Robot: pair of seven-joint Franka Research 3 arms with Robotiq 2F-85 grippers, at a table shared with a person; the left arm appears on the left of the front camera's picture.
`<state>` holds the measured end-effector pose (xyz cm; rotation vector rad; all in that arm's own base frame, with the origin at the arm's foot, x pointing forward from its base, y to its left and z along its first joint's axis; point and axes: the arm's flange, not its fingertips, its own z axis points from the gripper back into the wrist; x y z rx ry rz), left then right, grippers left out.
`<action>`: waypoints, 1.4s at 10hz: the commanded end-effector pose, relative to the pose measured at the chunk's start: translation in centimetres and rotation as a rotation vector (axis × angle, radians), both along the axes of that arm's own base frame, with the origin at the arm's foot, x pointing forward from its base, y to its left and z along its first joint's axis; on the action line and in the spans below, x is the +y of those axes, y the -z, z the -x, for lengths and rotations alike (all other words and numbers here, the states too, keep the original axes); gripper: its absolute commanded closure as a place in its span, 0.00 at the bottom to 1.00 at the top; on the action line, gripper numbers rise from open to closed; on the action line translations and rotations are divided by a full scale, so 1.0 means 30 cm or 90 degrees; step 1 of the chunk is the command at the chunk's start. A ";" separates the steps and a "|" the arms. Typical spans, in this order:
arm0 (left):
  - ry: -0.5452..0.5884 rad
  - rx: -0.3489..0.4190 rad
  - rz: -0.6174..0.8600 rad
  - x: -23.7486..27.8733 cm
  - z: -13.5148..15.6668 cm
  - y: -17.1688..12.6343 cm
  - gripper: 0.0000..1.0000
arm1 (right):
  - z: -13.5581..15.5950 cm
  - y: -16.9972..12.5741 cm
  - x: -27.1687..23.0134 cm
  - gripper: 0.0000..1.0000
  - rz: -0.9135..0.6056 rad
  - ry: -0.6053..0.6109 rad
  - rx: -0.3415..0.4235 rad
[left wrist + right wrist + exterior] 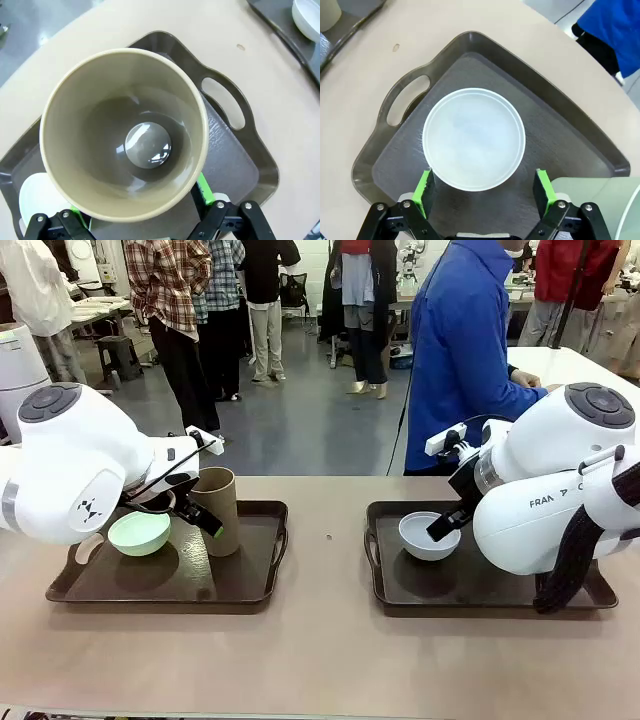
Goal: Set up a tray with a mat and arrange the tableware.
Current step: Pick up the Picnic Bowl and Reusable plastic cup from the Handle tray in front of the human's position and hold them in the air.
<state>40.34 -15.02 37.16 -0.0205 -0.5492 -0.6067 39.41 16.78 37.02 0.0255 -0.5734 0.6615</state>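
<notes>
Beige table [320,660], mats [225,150] laid in both trays [150,598]. Mint green bowl [139,533] sits just outside the left gripper [139,202], whose wide jaws straddle the brown cup [216,508]. Right gripper [484,182] gapes, empty, pale blue-white bowl [473,139] between. Right side already has its pale green cup.

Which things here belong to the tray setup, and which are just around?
Job:
left tray, left mat, mint green bowl, brown cup
right tray, right mat, pale blue-white bowl, pale green cup

Not the job:
small spot on the table between the trays
person in blue at the far side
people standing behind
</notes>
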 end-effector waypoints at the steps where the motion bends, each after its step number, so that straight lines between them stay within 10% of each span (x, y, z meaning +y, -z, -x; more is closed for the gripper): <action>1: 0.000 0.000 0.000 0.000 0.000 0.000 0.00 | 0.000 0.000 0.000 0.00 0.000 0.000 0.000; 14: 0.000 0.000 0.000 0.000 0.000 0.000 0.00 | 0.000 0.000 0.000 0.00 0.000 0.000 0.000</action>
